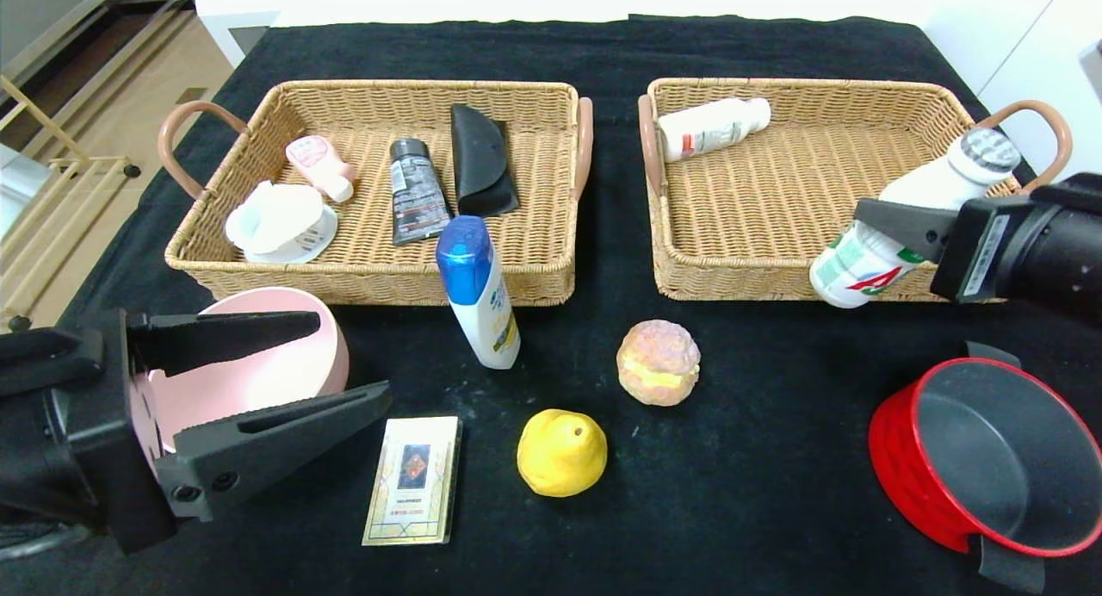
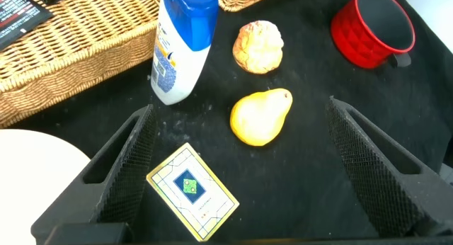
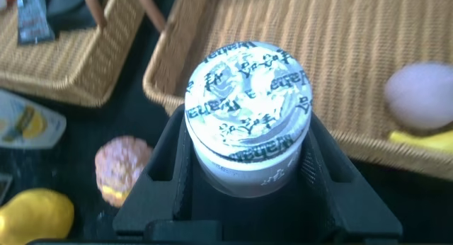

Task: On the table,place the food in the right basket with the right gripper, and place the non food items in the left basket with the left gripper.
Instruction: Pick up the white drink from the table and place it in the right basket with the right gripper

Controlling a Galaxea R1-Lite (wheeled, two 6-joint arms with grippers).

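Right, right gripper (image 1: 887, 226) clamped on a white plastic drink bottle (image 1: 904, 208), foil-capped, tilted over the near right corner of the right basket (image 1: 861, 148); smooth bottle body pinched between black jaws, base hanging past the woven front rim. Second white bottle (image 1: 711, 127) lying on its side in that basket's far left corner.

Left gripper (image 1: 275, 372) spread wide, empty, touching nothing, at the near left edge of the bench above a glossy pink bowl (image 1: 284, 368); mesh-textured inner faces on the fingers (image 2: 131, 167) in the wrist view.

Left basket (image 1: 516, 269), coarse tan wicker with looped handles, containing a white cup-like piece (image 1: 280, 221), a small pink tube (image 1: 320, 167), a dark grey tube (image 1: 417, 191) and a black pouch (image 1: 482, 161).

On black cloth (image 1: 732, 458) toward the near edge: upright white bottle with blue cap (image 1: 478, 290) against the left basket's front wall; flat printed card box (image 1: 413, 480); yellow pear-shaped fruit (image 1: 561, 451); rough pinkish cream puff (image 1: 659, 362); ribbed red bowl (image 1: 990, 454), dark inside, near the right corner
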